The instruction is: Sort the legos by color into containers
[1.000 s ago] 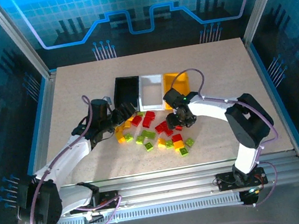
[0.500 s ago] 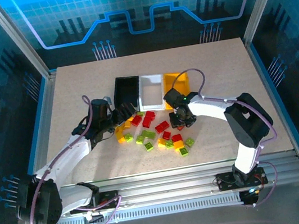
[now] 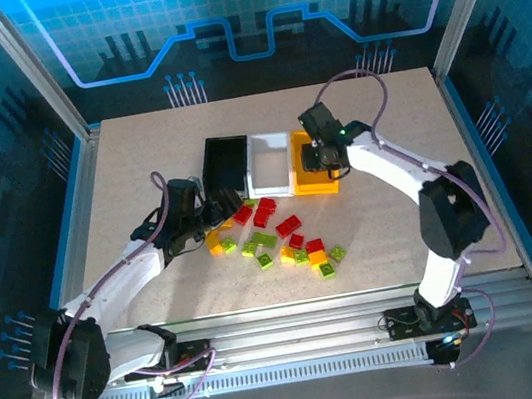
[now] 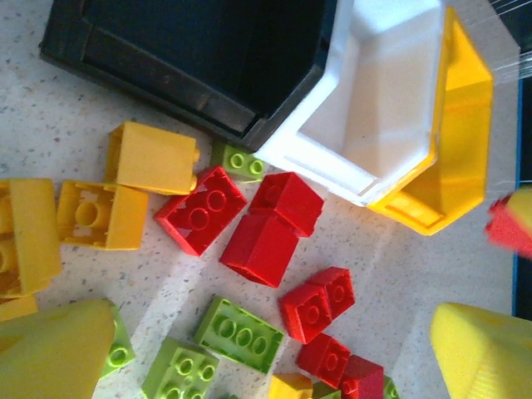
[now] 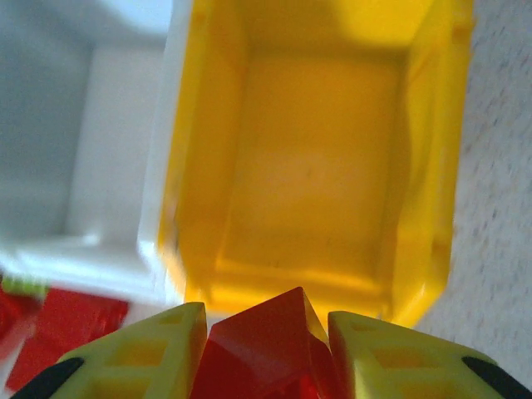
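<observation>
The right arm [image 3: 381,156] has swung from the pile [image 3: 282,237] to the yellow bin [image 3: 317,188], jaws clamping a red brick [image 5: 264,345] to drop; the left arm [image 3: 126,272] waits, jaws spread empty.

Moved with the right gripper [image 3: 323,157] from the pile of legos [image 3: 283,242] at frame centre upward, to over the front part of the yellow bin [image 3: 317,187]. Carried along between the fingers: a red brick [image 5: 264,342]. Stretched further up the frame with the right arm [image 3: 392,164], its cable [image 3: 358,76] raised into a high arch toward the upper middle. Stayed in place with the left gripper [image 3: 227,206].
</observation>
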Controlling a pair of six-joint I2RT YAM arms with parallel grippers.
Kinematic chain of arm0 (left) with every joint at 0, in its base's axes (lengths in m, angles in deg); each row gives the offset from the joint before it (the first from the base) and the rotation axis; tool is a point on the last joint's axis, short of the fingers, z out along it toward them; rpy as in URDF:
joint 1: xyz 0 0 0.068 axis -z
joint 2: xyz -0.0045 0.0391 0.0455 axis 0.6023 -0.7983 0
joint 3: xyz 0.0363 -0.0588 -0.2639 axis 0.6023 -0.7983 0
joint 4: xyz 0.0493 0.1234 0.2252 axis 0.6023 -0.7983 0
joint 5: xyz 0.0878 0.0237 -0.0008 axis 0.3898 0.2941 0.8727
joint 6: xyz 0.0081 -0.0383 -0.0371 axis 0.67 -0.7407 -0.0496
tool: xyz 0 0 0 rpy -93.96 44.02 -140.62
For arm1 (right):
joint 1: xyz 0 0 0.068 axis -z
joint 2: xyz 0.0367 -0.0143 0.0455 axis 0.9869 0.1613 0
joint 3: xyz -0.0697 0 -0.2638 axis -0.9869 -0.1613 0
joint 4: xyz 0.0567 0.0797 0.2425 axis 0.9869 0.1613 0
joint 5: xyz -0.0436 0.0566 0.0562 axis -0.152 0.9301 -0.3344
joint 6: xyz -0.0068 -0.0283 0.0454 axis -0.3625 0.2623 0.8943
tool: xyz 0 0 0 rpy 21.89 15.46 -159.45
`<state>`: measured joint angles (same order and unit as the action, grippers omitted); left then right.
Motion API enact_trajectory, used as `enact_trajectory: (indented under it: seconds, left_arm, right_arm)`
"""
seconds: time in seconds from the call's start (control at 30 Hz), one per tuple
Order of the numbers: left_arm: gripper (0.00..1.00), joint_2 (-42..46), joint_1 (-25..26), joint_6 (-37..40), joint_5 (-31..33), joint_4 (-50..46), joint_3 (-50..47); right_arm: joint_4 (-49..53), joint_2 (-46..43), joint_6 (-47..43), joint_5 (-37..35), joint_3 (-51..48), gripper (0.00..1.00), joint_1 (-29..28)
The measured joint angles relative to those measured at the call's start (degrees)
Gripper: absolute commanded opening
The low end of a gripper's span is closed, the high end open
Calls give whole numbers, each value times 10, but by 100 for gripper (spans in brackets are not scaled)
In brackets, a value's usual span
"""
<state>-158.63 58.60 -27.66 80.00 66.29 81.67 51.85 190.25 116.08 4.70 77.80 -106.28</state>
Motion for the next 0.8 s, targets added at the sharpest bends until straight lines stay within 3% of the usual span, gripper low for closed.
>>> enact_trajectory:
  seconds: [0.1,0.23,0.33,0.4,0.6,0.8]
  left_arm:
    - [99,2,0,0,27,-30,0]
    - [99,15,0,0,63,-66,0]
    - [99,28,0,-1,79,-81,0]
    - [98,36,0,-1,89,-91,0]
    - [79,40,-1,-4,106,-120,-5]
    - [75,5,12,-2,104,-134,-28]
  right_arm:
    - [3,64,-1,-6,48,41,17]
    - [16,124,-1,-7,101,60,27]
    - [23,130,-3,-6,119,68,28]
    - [21,125,-5,-2,126,70,28]
    - [0,45,-1,17,62,71,27]
    - [-28,-37,10,33,-29,71,17]
